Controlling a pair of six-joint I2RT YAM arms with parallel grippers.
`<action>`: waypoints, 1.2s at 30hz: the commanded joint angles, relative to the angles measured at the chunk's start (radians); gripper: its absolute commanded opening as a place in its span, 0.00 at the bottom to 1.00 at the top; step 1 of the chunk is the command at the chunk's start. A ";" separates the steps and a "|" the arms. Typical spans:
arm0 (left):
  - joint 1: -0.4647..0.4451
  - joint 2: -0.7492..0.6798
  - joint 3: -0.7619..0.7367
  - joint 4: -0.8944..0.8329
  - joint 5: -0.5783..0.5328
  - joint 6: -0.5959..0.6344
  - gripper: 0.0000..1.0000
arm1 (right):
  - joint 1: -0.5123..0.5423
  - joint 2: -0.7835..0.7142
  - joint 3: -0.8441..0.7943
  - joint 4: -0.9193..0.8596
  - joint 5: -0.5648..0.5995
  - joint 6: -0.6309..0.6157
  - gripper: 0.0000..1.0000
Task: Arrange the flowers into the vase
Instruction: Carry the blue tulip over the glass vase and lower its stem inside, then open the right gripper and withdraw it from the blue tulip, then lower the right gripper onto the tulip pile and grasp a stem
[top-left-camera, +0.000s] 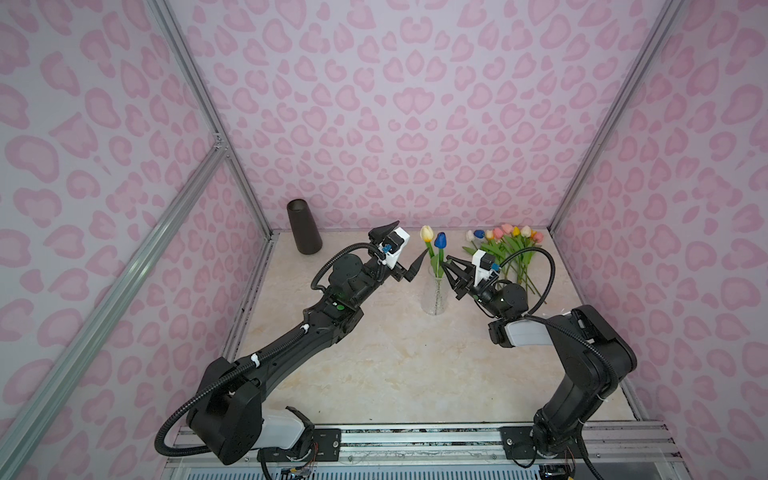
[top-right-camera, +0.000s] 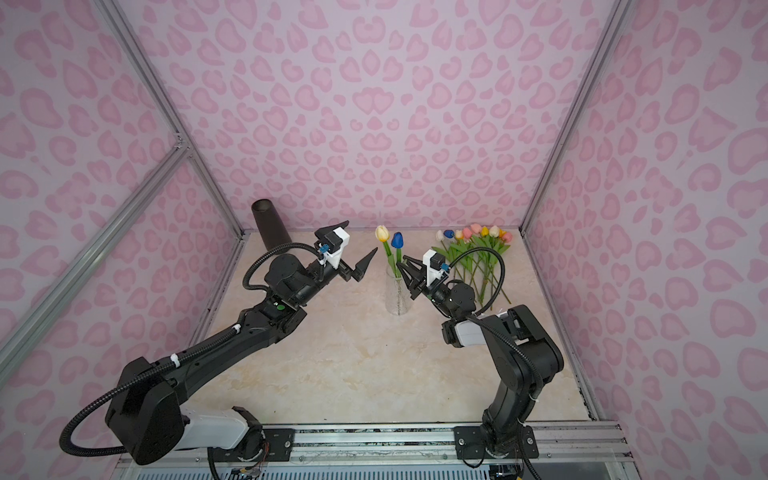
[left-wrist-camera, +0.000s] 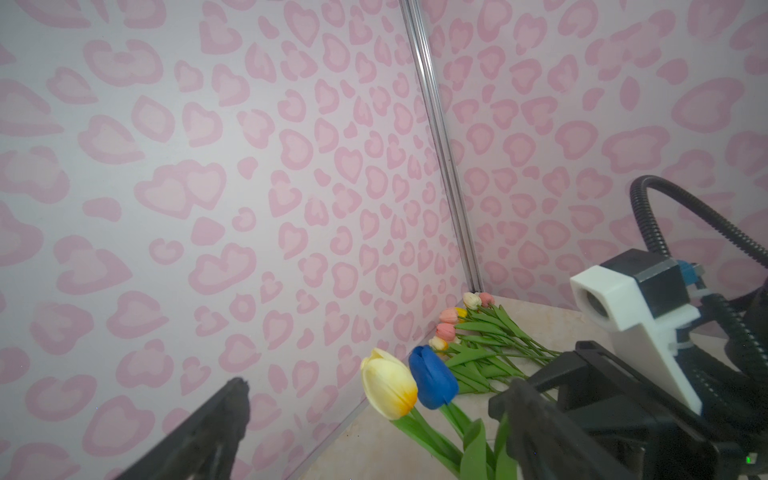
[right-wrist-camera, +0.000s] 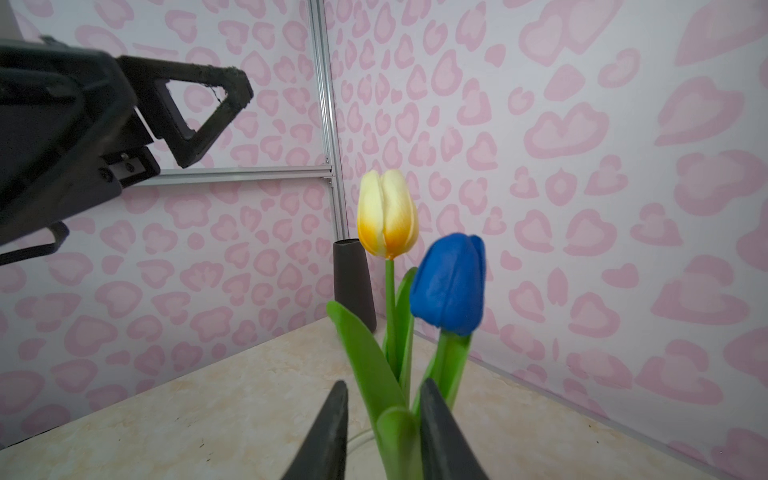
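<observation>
Right gripper (top-left-camera: 446, 263), both top views: narrowly parted just above clear vase (top-left-camera: 434, 301) at frame centre; cream tulip (top-left-camera: 427, 233) and blue tulip (top-left-camera: 440, 240) stand in vase. Left gripper (top-left-camera: 412, 237) wide, empty, left of vase. Loose flowers (top-left-camera: 509, 249) lie right of centre by back wall. Left wrist: loose flowers beyond both tulip heads. Right wrist: leaf (right-wrist-camera: 395, 432) between fingers (right-wrist-camera: 328, 432), gap on left side only.

No writing, label, brand mark, number or sign is readable on any surface in any of the views
</observation>
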 joint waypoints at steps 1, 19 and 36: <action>0.000 -0.019 -0.019 0.025 -0.004 -0.005 0.97 | -0.011 -0.048 -0.028 0.039 0.007 -0.008 0.36; -0.002 -0.244 -0.359 -0.013 -0.013 -0.107 0.97 | -0.122 -0.381 0.278 -1.150 0.307 -0.152 0.45; -0.002 -0.153 -0.344 -0.088 0.127 -0.121 0.97 | -0.308 0.203 0.915 -2.110 0.396 -0.187 0.38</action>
